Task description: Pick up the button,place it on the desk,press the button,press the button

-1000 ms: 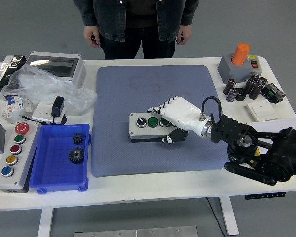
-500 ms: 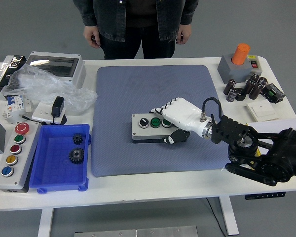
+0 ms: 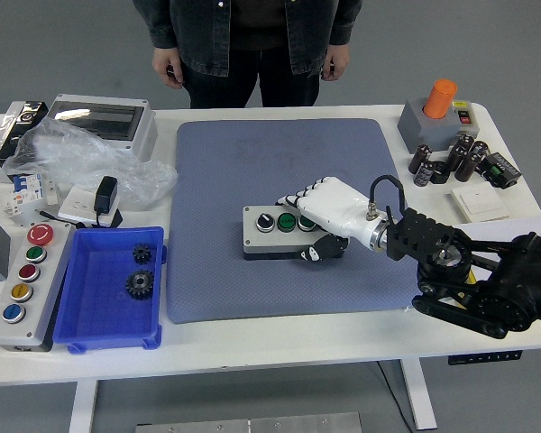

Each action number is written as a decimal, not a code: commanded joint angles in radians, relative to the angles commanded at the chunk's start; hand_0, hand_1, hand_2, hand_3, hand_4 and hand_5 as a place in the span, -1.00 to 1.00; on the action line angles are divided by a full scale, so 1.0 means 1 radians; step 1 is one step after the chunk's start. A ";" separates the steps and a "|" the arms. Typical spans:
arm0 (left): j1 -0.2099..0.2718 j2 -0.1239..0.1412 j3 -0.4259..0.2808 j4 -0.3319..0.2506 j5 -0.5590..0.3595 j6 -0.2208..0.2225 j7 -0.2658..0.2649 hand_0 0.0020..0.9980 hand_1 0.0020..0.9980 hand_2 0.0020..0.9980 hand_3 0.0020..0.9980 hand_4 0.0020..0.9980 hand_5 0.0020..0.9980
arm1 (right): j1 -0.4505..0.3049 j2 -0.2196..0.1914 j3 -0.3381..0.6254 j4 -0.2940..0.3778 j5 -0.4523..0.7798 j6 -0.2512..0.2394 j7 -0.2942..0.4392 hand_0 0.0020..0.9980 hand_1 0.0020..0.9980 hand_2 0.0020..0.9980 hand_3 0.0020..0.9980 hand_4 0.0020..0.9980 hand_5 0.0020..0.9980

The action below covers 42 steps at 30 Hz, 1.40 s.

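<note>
Button box (image 3: pixel 272 232): grey rectangular plastic housing, round caps on top, one white-black, two green; lies flat mid-mat. Mat (image 3: pixel 243 171): blue-grey, finely textured, rounded corners, on white table (image 3: pixel 361 329). Right hand (image 3: pixel 329 216): glossy white shell, black fingertips, clamped over box's right end, fingers across top, thumb at near side. Box's right end, third cap partly hidden under palm. Left hand out of view. Person's (image 3: pixel 257 41) upper body cut off at top edge.

Right hand (image 3: pixel 323 215) gripping button box (image 3: pixel 272 232), grey mat (image 3: pixel 252 171), person (image 3: pixel 251 41) behind
</note>
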 joint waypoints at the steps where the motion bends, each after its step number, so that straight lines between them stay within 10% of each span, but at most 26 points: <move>1: 0.000 0.000 0.000 0.000 0.000 0.000 0.000 0.36 0.40 0.26 0.28 0.11 -0.16 | 0.000 0.000 0.000 0.000 0.000 0.001 0.000 0.27 0.35 0.42 0.59 0.53 -0.82; 24: -0.001 0.002 0.008 0.000 -0.007 0.000 -0.008 0.36 0.40 0.25 0.27 0.11 -0.17 | 0.003 0.001 0.019 0.003 0.012 0.050 -0.006 0.31 0.40 0.51 0.82 0.71 -0.72; 25: -0.001 0.002 0.008 0.000 -0.006 0.000 -0.009 0.36 0.40 0.25 0.26 0.11 -0.17 | 0.003 0.001 0.021 0.003 0.014 0.052 -0.006 0.33 0.43 0.62 0.92 1.00 -0.37; 42: 0.000 0.001 0.008 0.000 -0.005 -0.002 -0.012 0.36 0.39 0.25 0.26 0.10 -0.16 | 0.003 -0.002 0.033 0.007 0.036 0.074 -0.013 0.35 0.47 0.79 1.00 1.00 -0.18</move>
